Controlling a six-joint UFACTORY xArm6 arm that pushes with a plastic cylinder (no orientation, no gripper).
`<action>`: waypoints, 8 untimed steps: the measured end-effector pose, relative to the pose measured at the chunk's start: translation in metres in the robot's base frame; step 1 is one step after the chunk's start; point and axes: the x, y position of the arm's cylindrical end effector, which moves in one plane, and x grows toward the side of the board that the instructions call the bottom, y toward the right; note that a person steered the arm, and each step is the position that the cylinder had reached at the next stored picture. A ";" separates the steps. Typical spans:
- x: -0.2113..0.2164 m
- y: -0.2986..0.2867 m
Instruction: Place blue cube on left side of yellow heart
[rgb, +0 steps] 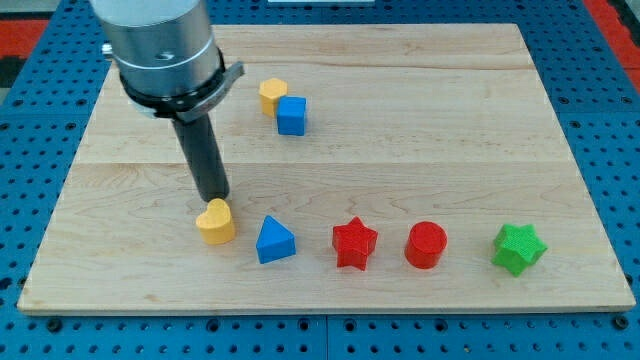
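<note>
Wooden board (420, 120) on a blue perforated bench, seven small blocks, viewed from above its bottom edge.

Nearest the view's bottom runs a row: yellow heart (215, 222), blue triangle (274, 241), red star (353, 243), red cylinder (426, 245) and green star (519, 248), left to right, each apart from its neighbour. My tip (216, 198) stands at the heart's top edge, apparently touching it, though the rod hides the contact. I carry no jaws, so my tool grasps nothing. Farther up, well apart from the heart and to its upper right, the blue cube (291, 116) sits against a second yellow block (272, 95), possibly hexagonal.
</note>
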 end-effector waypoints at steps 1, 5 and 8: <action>0.017 0.006; -0.088 0.124; -0.110 0.013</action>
